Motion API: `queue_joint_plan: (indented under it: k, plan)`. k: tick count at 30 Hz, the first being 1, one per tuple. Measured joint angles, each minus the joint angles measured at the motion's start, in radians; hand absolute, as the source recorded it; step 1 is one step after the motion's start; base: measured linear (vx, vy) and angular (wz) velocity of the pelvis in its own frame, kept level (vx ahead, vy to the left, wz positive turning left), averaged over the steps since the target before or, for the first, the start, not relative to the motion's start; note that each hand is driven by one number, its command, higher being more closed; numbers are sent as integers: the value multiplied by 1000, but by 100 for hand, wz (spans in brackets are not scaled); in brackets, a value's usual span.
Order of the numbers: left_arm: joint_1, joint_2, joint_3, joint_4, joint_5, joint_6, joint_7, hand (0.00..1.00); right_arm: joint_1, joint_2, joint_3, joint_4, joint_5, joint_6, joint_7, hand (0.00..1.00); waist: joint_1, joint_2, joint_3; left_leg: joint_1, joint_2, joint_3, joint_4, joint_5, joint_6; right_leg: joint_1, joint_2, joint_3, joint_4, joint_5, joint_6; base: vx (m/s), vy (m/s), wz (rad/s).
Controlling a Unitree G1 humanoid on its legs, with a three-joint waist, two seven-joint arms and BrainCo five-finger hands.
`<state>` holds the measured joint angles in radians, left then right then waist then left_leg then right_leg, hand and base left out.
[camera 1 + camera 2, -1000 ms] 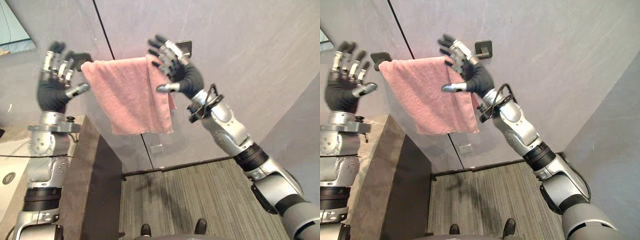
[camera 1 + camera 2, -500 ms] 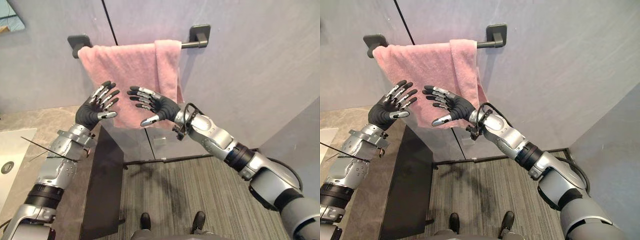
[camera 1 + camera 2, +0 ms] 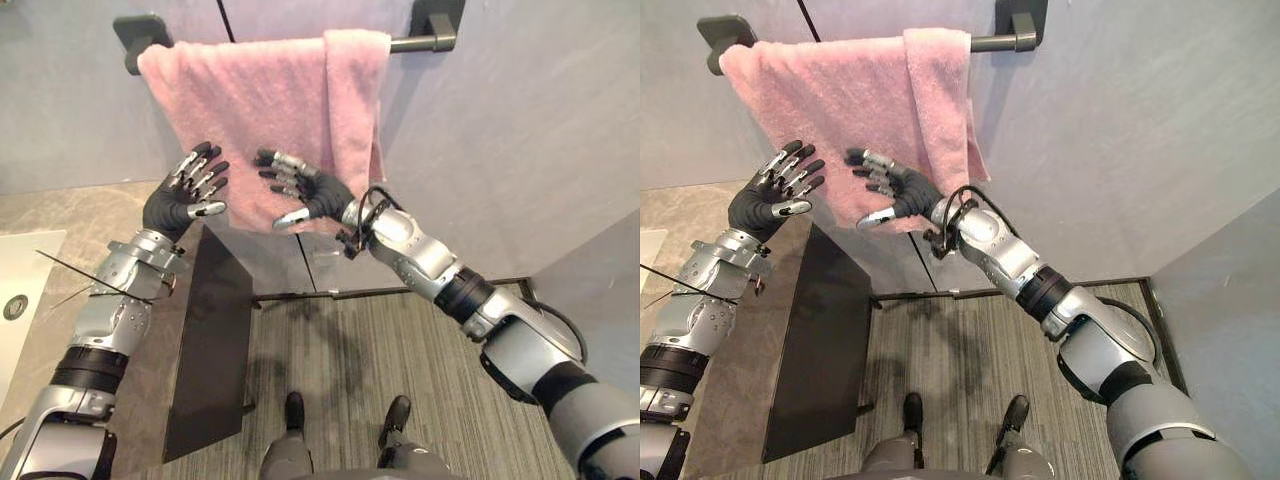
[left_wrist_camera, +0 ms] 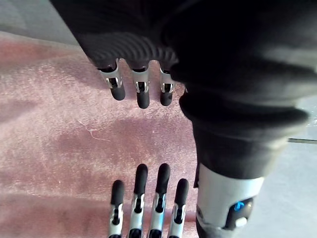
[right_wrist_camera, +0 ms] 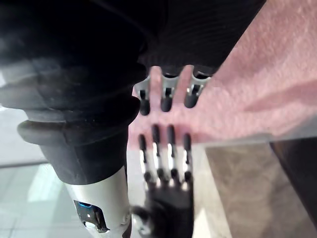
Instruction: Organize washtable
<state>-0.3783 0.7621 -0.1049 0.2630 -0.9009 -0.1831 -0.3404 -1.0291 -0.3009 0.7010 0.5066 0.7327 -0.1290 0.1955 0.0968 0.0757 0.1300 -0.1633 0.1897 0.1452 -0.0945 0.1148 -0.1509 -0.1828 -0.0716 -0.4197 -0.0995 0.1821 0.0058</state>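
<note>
A pink towel point(image 3: 260, 110) hangs over a dark wall bar point(image 3: 415, 43), spread wide with a doubled fold at its right side. Both hands hover in front of the towel's lower part, palms facing each other. My left hand point(image 3: 185, 200) is open with straight fingers, near the towel's lower left. My right hand point(image 3: 310, 195) is open too, fingers stretched toward the left hand, before the towel's lower edge. In the left wrist view the towel point(image 4: 59, 124) lies just past my left fingers point(image 4: 141, 94), with the right hand's fingers point(image 4: 148, 198) opposite. Neither hand holds cloth.
The stone washtable top point(image 3: 60, 215) lies at the left with a white sink point(image 3: 20, 290) in it. Its dark side panel point(image 3: 210, 350) drops to a striped grey carpet point(image 3: 380, 340). Grey wall panels stand behind the bar.
Both hands have come down from bar height to the towel's lower part and stay open. The view has shifted, so the bar now sits higher in it.
</note>
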Motion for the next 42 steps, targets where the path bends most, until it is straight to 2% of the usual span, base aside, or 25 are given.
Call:
queue_joint_plan:
  k: [6, 11, 17, 21, 24, 28, 32, 36, 39, 42]
  plan:
    - [-77, 0, -6, 0, 0, 0, 37, 0, -25, 5, -38, 66, -9, 0, -28, 0, -1, 3, 24, -34, -1, -8, 0, 14, 6, -30, 1, -9, 0, 1, -1, 25, 39, 4]
    - [-156, -7, -13, 5, 10, -2, 92, 0, -88, 15, -114, 140, -17, 2, -87, 0, -5, 5, 59, -34, -1, -4, 1, 18, 5, -35, 1, -4, 0, 3, -3, 27, 48, -3]
    - [-159, -37, -9, 52, 32, -3, 130, 0, -111, 11, -154, 179, -16, 9, -92, 0, -5, 4, 69, -23, 0, 21, 1, 18, 5, -37, 1, 18, 0, 6, -7, 23, 49, -11]
    - [-158, -48, 5, 118, 63, -2, 144, 0, -111, -12, -163, 179, -17, 27, -84, 0, -9, 4, 81, -9, 1, 45, 1, 17, 5, -37, 2, 41, 0, 13, -11, -6, 44, -16]
    - [-131, -48, 71, 170, 94, -1, 143, 0, -109, -66, -199, 175, -16, 28, -81, 0, -26, 3, 84, 0, 1, 58, 1, 17, 5, -37, 4, 55, 0, 18, -9, -15, 44, -15]
    - [-65, -49, 156, 246, 132, 1, 142, 0, -6, -186, -310, 101, 14, 24, -61, 0, -30, 1, 85, 19, 5, 80, 0, 17, 5, -33, 8, 77, 0, 21, -10, 2, 44, -16]
    - [-15, -53, 194, 279, 153, 4, 141, 0, 120, -247, -353, 80, 39, 24, -57, 0, -34, 0, 84, 45, 9, 98, 0, 14, 2, -18, 16, 91, 0, 21, -11, 9, 32, -13]
    - [22, -53, 252, 297, 167, 4, 127, 0, 234, -263, -384, 55, 44, 27, -19, 0, -36, -3, 83, 71, 18, 105, 0, 11, -1, 3, 22, 95, 0, 21, -10, -6, 32, -7]
    - [65, -52, 307, 299, 167, 4, 122, 0, 290, -274, -400, 51, 45, 28, 4, 0, -47, -16, 76, 74, 19, 107, -1, 11, -1, 6, 23, 95, -1, 20, -10, -25, 36, 1]
    - [103, -53, 319, 299, 170, 4, 123, 0, 375, -274, -460, 28, 43, 30, 7, 0, -52, -35, 65, 88, 19, 107, -1, 9, 2, 21, 22, 93, -4, 19, -8, -23, 49, 2]
